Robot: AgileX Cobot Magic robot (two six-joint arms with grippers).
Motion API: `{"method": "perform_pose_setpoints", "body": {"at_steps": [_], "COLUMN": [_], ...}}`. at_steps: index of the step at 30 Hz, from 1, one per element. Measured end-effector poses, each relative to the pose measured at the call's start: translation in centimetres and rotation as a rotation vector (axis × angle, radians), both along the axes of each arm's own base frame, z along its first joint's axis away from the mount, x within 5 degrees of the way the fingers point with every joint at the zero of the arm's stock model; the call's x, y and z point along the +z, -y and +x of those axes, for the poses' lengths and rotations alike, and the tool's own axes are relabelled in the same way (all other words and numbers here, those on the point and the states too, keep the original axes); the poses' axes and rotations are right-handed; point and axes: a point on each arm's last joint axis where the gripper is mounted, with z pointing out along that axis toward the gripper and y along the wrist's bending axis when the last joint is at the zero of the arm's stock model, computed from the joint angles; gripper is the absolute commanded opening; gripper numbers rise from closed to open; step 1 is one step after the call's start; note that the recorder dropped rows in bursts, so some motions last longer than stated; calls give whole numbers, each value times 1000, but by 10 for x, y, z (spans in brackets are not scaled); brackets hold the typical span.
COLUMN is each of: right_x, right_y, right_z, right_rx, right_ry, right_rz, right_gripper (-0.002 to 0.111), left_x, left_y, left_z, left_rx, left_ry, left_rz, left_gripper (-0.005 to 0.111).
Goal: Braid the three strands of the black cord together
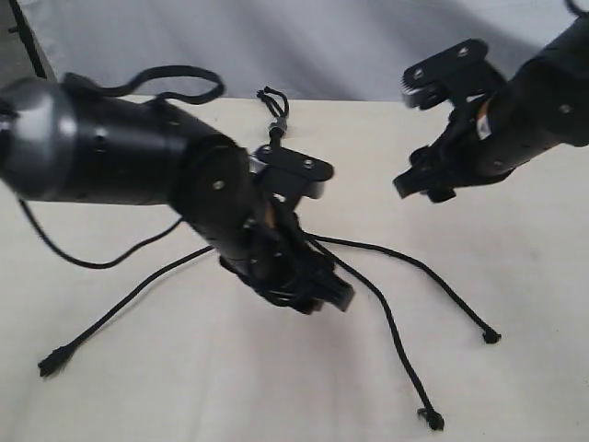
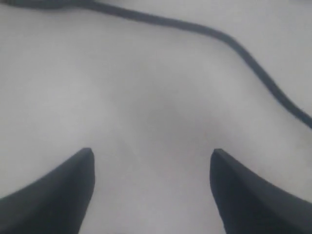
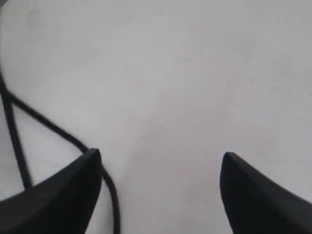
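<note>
lying flat on the bench (image 1: 534, 276): the cord (image 1: 275, 118), joined at the far end, with its three strands (image 1: 120, 307) spread toward the near side, one going left and two going right, tips well apart, not braided. low over the spot where the strands split: the left hand (image 2: 152, 158), let go, fingers spread wide, nothing between them, one strand running past just beyond. over on the right: the right hand (image 3: 161, 158), let go too, fingers apart, holding nothing.
</note>
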Motion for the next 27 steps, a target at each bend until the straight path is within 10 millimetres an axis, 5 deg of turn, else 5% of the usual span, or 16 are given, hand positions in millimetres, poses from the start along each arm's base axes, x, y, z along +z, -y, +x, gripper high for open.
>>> {"method": "perform_pose_setpoints", "body": {"at_steps": [6,10,18,27], "right_x": [-2,-14,-21,-20], "right_y": [55,78,77,76], "right_z": [-16,-25,-27,-26], "right_rx": [-172,-259,-222,-224], "right_ry": [109,167,276,297], "right_rz": [88,153,227,247], "right_gripper": [65,65,65,65], "left_x": [-10,-20,-48,-53], "left_y": [66,93,113,120], "left_z": [6,12,30,27], "left_rx": [-98,-104,-72,-106], "left_ry": [-35,-75,-139,-89], "left_rz": [4,14,72,230], "left_gripper": [64,64,64,56]}}
